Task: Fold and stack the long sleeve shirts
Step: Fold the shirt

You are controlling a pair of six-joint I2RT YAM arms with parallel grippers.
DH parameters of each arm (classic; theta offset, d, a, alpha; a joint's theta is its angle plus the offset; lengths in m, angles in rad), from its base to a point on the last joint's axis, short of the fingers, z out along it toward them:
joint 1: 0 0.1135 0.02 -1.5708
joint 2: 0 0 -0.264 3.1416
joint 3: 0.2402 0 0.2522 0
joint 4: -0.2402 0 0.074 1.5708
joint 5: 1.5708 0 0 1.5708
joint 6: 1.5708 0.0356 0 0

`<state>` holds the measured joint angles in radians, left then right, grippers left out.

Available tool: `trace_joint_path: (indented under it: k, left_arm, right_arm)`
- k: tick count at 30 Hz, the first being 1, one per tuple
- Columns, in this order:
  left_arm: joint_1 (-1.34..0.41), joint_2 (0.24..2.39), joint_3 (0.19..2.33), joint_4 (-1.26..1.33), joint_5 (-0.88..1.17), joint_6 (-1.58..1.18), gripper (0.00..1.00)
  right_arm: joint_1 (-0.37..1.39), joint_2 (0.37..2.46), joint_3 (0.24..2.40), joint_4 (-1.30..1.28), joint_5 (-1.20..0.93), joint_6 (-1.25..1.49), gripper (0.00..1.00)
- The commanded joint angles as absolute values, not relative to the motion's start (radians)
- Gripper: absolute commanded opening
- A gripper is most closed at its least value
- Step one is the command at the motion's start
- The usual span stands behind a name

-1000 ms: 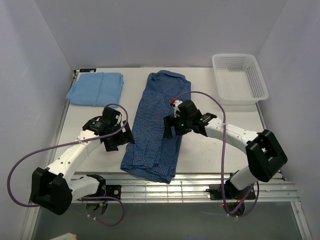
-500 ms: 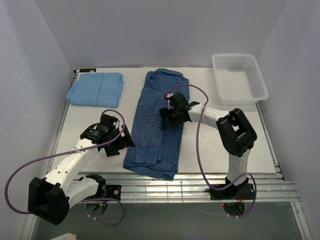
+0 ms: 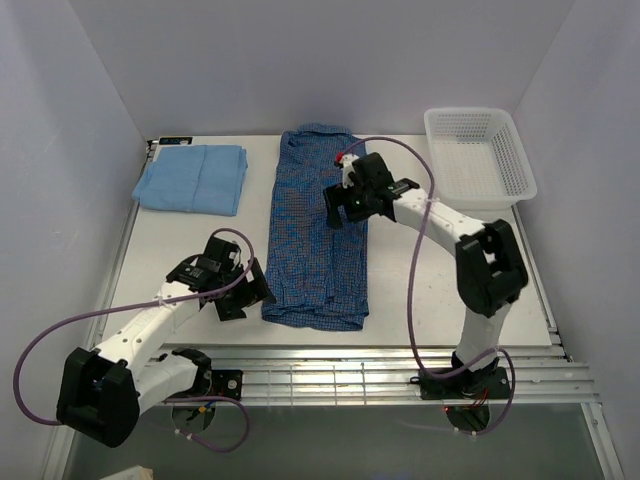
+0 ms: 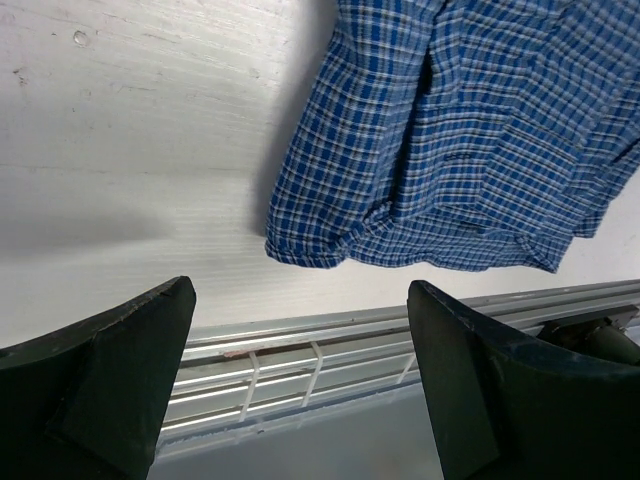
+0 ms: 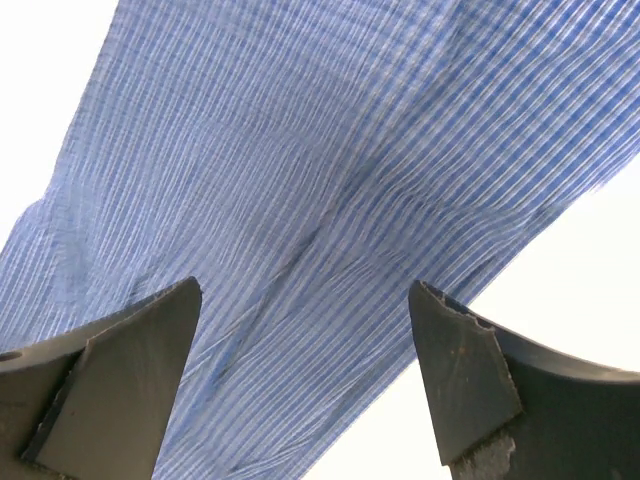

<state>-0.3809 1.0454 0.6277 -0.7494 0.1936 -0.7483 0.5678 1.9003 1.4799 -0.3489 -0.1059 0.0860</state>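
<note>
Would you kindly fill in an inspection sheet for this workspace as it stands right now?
Surface: white table, no spills seen.
Job's things: checked shirt lying as a long strip mid-table; light blue shirt folded at the far left, apart from it.
Clutter: white mesh basket at the far right, nothing seen inside.
Hands: left hand open, beside the checked shirt's near corner; right hand open, over its far half.
Cables: purple cables loop from both arms.
Surroundings: plain walls; metal rack along the near edge.

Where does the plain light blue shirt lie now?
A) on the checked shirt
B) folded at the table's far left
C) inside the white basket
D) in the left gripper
B: the light blue shirt lies folded far left, apart from the checked shirt.
</note>
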Motion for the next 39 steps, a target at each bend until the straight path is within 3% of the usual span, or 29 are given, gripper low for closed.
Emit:
trace_joint_path:
  k: [1, 9, 13, 20, 25, 30, 33, 36, 37, 39]
  left_arm:
    - [-0.376, 1.074, 0.603, -0.677, 0.218, -0.741, 0.98]
    - [-0.376, 1.176, 0.565, -0.540, 0.267, -0.755, 0.95]
    - [-0.376, 1.239, 0.554, -0.515, 0.285, -0.753, 0.78]
    - [-0.376, 1.244, 0.502, -0.494, 0.364, -0.753, 0.52]
    - [-0.376, 1.194, 0.446, -0.430, 0.371, -0.798, 0.39]
    - [-0.376, 1.198, 0.446, -0.377, 0.407, -0.813, 0.31]
    - [-0.376, 1.203, 0.468, -0.377, 0.411, -0.807, 0.24]
    - [-0.376, 1.195, 0.485, -0.380, 0.405, -0.804, 0.11]
    - [-0.376, 1.193, 0.504, -0.391, 0.408, -0.801, 0.03]
    - [-0.376, 1.186, 0.526, -0.393, 0.423, -0.796, 0.00]
  right_arm:
    - [0.575, 1.633, 1.222, -0.284, -0.247, 0.158, 0.90]
    - [0.581, 1.204, 0.678, -0.253, -0.359, 0.308, 0.90]
    - [0.606, 1.086, 0.526, -0.255, -0.390, 0.388, 0.91]
    - [0.704, 1.071, 0.370, -0.164, -0.400, 0.532, 0.92]
    - [0.739, 1.147, 0.367, -0.055, -0.342, 0.586, 1.00]
    - [0.742, 1.255, 0.435, -0.073, -0.285, 0.548, 0.93]
    - [0.741, 1.305, 0.489, -0.124, -0.233, 0.519, 0.85]
    - [0.741, 1.328, 0.532, -0.156, -0.224, 0.479, 0.52]
    - [0.742, 1.333, 0.546, -0.170, -0.227, 0.465, 0.30]
    - [0.741, 1.330, 0.593, -0.214, -0.207, 0.442, 0.08]
